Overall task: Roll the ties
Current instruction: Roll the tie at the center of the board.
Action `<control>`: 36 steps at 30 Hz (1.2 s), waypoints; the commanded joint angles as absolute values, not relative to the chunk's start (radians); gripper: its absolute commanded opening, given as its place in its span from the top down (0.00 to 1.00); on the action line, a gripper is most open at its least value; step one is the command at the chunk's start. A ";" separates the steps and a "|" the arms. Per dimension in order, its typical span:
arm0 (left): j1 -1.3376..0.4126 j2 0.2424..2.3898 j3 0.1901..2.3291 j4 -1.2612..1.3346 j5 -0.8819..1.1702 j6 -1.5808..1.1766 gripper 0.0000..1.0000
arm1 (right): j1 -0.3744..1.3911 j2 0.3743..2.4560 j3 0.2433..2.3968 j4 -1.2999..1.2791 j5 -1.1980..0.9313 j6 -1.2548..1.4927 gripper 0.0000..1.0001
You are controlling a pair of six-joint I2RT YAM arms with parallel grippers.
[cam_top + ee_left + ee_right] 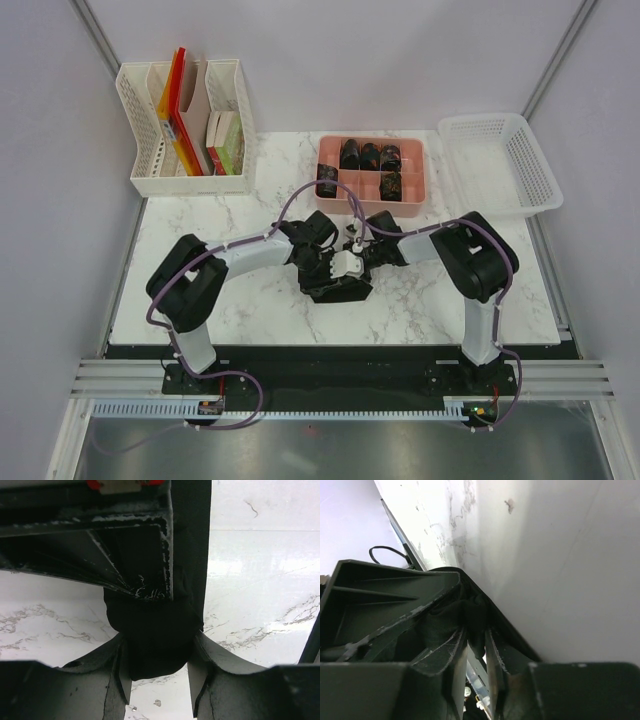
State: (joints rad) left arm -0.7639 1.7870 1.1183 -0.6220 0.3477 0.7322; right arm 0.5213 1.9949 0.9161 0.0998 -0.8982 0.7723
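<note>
Bright overhead light is washing out the counter [260,580] while the tie [155,645] is reading featureless black, softly blurred.

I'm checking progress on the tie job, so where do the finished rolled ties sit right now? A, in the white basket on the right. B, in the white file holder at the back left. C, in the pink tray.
C: the dark rolled ties sit in the compartments of the pink tray.
</note>
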 commanded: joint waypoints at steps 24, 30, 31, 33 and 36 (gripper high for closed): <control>-0.802 1.898 1.046 -0.638 0.351 0.772 0.65 | 0.509 1.804 0.855 0.218 -0.845 0.877 0.42; -0.802 1.896 1.043 -0.638 0.356 0.770 0.64 | 0.541 1.825 0.841 0.250 -0.822 0.888 0.41; -0.802 1.898 1.043 -0.637 0.356 0.772 0.64 | 0.546 1.830 0.845 0.244 -0.819 0.882 0.41; -0.802 1.901 1.046 -0.638 0.357 0.772 0.64 | 0.551 1.841 0.847 0.230 -0.818 0.870 0.45; -0.799 1.901 1.052 -0.638 0.359 0.761 0.64 | 0.555 1.839 0.847 0.177 -0.804 0.821 0.63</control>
State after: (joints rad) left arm -0.7738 1.7935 1.1118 -0.6106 0.3340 0.7418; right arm 0.5224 1.8412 0.8375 0.1680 -0.8108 0.8612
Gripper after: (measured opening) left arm 0.472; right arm 0.457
